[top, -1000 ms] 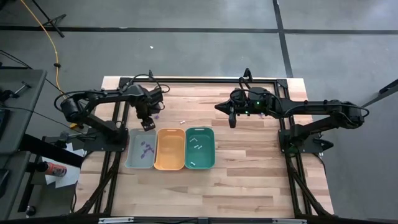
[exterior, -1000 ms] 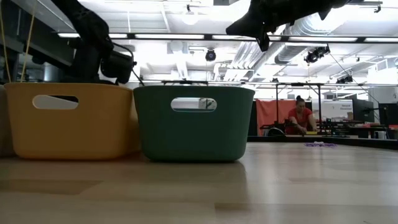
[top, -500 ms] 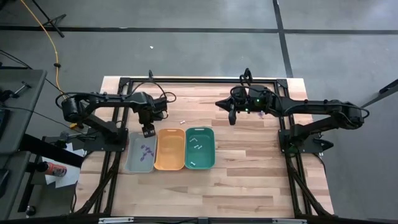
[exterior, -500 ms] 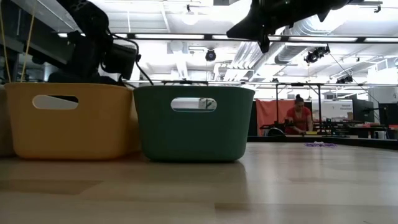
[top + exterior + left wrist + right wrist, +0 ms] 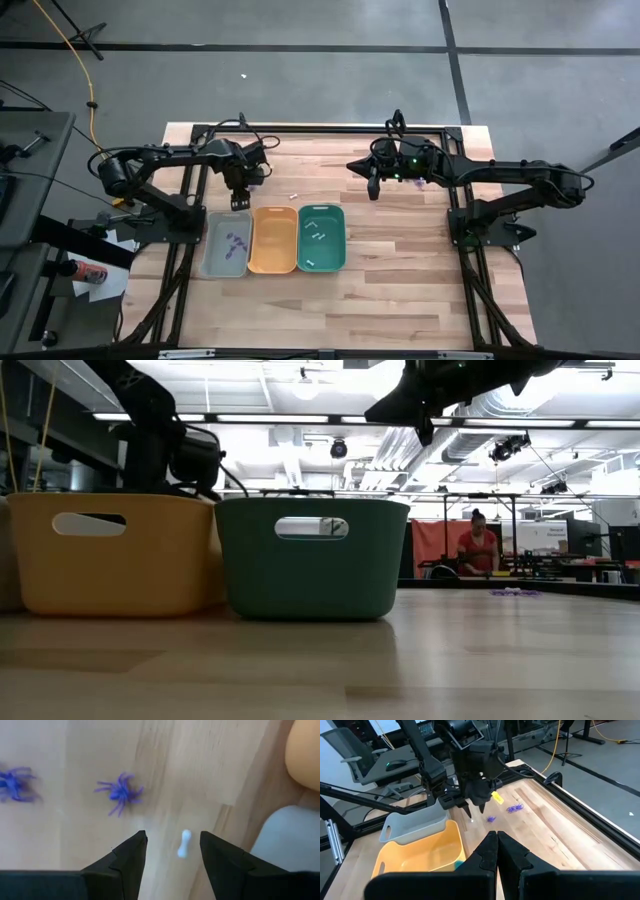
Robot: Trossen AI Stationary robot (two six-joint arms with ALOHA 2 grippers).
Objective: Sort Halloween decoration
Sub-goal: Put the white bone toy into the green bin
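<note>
Beside the grey tray (image 5: pixel 287 840), purple spiders (image 5: pixel 120 792) lie near a white bone (image 5: pixel 183 843).

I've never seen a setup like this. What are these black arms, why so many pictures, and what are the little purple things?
Two robot arms work at a wooden table. One picture looks down from above, one looks level across the table, and one comes from each wrist. The left tool hangs open over a small white bone, beside a purple spider. The right tool is shut, holds nothing and waits above the table. Grey and teal trays hold sorted pieces.
</note>
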